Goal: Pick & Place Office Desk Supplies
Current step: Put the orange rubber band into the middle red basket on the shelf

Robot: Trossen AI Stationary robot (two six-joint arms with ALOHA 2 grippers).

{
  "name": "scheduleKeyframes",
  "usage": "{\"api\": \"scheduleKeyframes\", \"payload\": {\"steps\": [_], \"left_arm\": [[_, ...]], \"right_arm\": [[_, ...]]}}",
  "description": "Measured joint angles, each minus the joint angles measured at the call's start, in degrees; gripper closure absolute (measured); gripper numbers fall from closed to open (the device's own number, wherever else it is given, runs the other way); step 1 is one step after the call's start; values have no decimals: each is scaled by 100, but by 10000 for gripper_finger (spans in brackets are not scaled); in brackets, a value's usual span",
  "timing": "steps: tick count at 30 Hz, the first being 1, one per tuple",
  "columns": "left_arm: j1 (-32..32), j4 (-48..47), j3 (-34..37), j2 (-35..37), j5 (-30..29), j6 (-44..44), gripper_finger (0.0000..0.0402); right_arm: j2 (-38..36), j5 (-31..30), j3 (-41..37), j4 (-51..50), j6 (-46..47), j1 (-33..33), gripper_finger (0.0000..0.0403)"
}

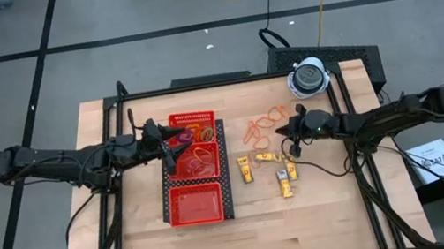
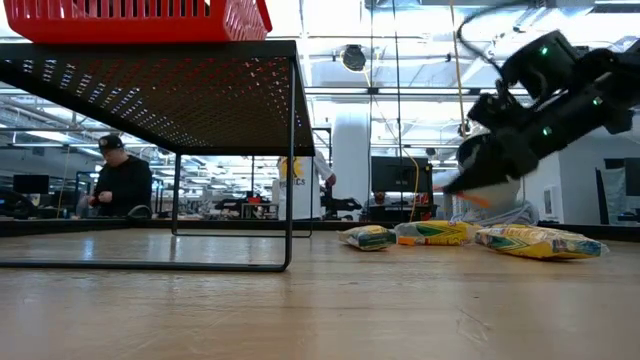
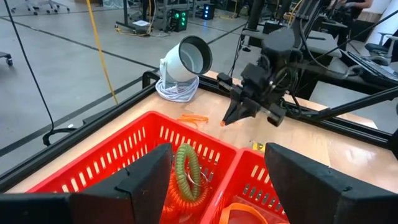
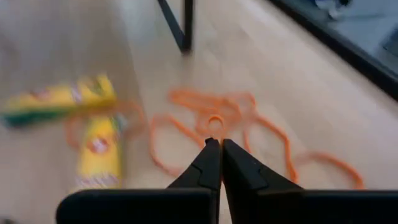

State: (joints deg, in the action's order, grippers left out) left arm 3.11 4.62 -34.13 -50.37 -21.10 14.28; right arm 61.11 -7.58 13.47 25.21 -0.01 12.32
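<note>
right gripper (image 4: pixel 216 144) pinched together with a thin orange loop (image 4: pixel 215 121) nipped at the tips, lifted off the wood in the low view. rest of the orange rubber bands (image 1: pixel 262 124) tangled on the table right under and just past those tips. yellow packets (image 1: pixel 247 170) lying flat near that pile, toward the red mesh tray (image 1: pixel 200 205), a few more beside them.

left gripper (image 3: pixel 217 180) spread wide apart, holding nothing, hanging over the tray's far compartments. green coiled ring (image 3: pixel 187 172) sitting in the compartment right below, between the two fingers, with orange bands (image 1: pixel 203 156) in the middle compartment next door.

white-grey dome thing (image 1: pixel 308 76) parked at the table's far right corner, black rail running along that edge just behind the band pile. plenty of bare wood on the near side of the table, near tray compartment looking bare red mesh too. person (image 2: pixel 118 178) standing way back in the room.
</note>
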Motion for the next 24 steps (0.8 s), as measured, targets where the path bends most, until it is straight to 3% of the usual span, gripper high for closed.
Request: {"api": "scheduleKeyframes", "payload": {"steps": [12,17,24], "left_arm": [[0,960,-6,-577,11,-173,133],[-2,1863,-4,-1073,24,-180,133],[-2,3496,-5,-1873,783,-409,133]], "right_arm": [[-119,1134,3,1896,86,-15,402],[-121,1381,5,2584,85,-166,403],[-121,1452,7,3445,85,-554,403]]}}
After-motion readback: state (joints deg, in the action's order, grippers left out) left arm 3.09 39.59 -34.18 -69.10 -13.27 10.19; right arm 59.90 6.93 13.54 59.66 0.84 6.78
